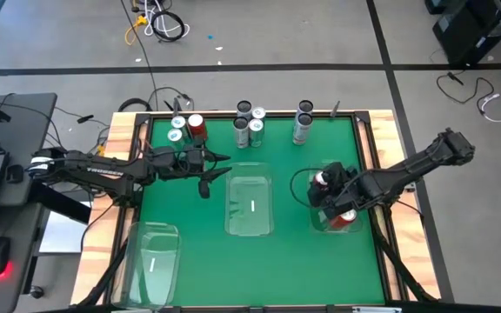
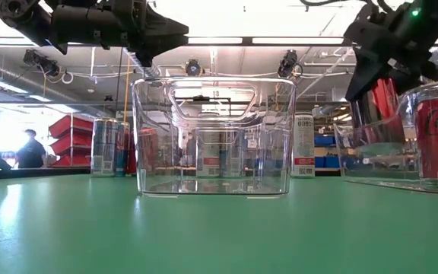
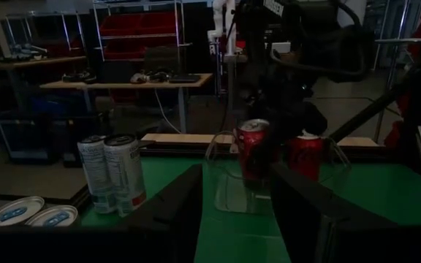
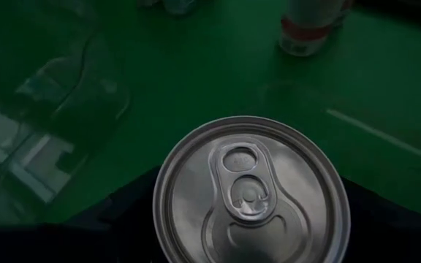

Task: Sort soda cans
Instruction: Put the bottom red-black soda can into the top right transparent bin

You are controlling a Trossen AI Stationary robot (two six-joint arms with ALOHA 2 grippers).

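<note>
Over the right-hand clear bin (image 1: 348, 228), the right pincer (image 1: 327, 184) is gripping a red soda can (image 1: 321, 180), its jaws standing on either side of the can's silver lid (image 4: 251, 191). Just beneath that pincer, another red can (image 1: 346, 217) is sitting inside the bin. Beside it toward the middle, an empty clear bin (image 1: 250, 204) is resting on the green worktop (image 1: 320, 269). The left pincer (image 1: 207, 170) is hanging above the worktop with its jaws standing apart and nothing between them. Behind it, a red can (image 1: 197, 124) and pale-topped cans (image 1: 177, 129) are standing at the far edge; beyond the middle bin, silver cans (image 1: 249, 122) are clustering, with two more (image 1: 303, 117) well behind the right pincer. A third clear bin (image 1: 153, 259) is lying near the left front corner. Around the worktop, cables (image 1: 159, 24) are trailing over a grey floor (image 1: 303, 35), and red storage bins (image 2: 71, 137) and a seated person (image 2: 29, 148) are showing in the room behind.
</note>
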